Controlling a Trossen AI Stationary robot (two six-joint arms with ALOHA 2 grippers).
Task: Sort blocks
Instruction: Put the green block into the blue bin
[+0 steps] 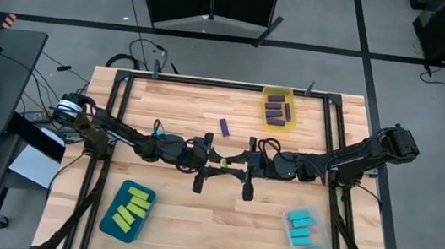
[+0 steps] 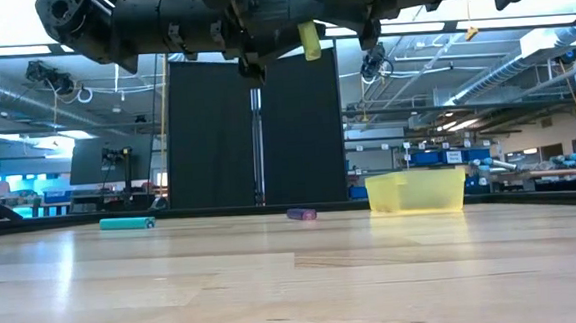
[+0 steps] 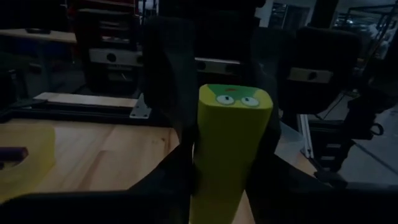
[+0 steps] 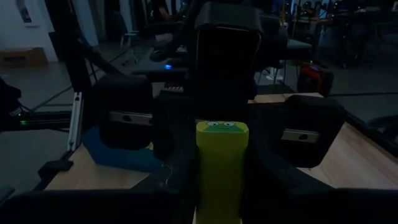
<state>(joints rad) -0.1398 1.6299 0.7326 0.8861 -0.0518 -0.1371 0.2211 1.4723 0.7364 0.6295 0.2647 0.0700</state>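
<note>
Lime green, flat and bar-shaped, one block point(image 1: 223, 163) sits between my two grippers above the middle of the wooden table point(image 1: 185, 222), well clear of its surface in the low view. My left gripper point(image 1: 211, 162) and my right gripper point(image 1: 239, 165) meet tip to tip, each with its fingers closed partway against an end of this same bar; both wrist views show the bar upright between the dark fingers point(image 3: 180, 162).

Beyond the grippers, toward the far edge, a single purple block point(image 1: 224, 126) lies on the bare wood. Farther off on my right side stands the translucent yellow bin point(image 1: 279, 109), holding several purple bars.

Nearer than the grippers, on my left side, the teal bin point(image 1: 128, 211) holds lime green bars. On my right side, the clear bin point(image 1: 307, 236) holds cyan bars.

In the low view a cyan bar point(image 2: 127, 223) shows at table level; I cannot tell from that view whether it lies in a bin.
</note>
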